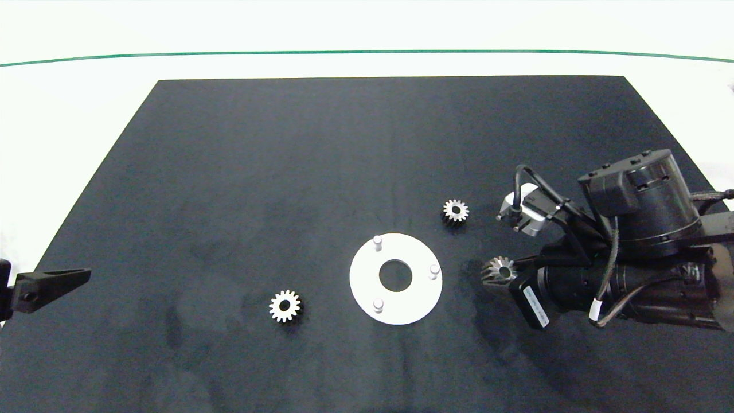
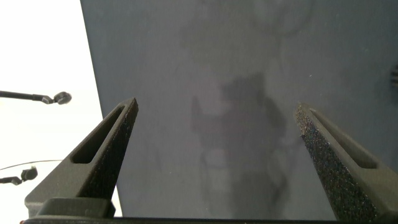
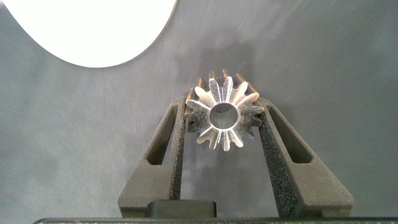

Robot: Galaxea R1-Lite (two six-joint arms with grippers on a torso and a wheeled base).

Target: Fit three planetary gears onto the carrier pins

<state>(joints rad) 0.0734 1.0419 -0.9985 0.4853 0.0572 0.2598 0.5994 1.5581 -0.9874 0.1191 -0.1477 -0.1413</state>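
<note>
No gears are seated yet: all 3 carrier pins (image 1: 377,243) on the white disc (image 1: 367,287) are seen bare, so the whole install is judged still to do.

Nearest the camera, a gear (image 1: 284,306) is lying flat on the black mat (image 1: 229,172), to the disc's left. The left gripper (image 2: 214,155) is parked at the mat's left edge w/ fingers spread wide, nothing between them.

Just right of the disc, a 2nd gear (image 3: 222,116) is clamped between the fingers of the right gripper (image 3: 222,134), tilted so its bore faces the wrist cam, lifted clear of the disc.

Farthest back, the 3rd gear (image 1: 456,210) is left flat on the mat, near the disc's upper right.

No containers are seen; the disc holds only its pins.
</note>
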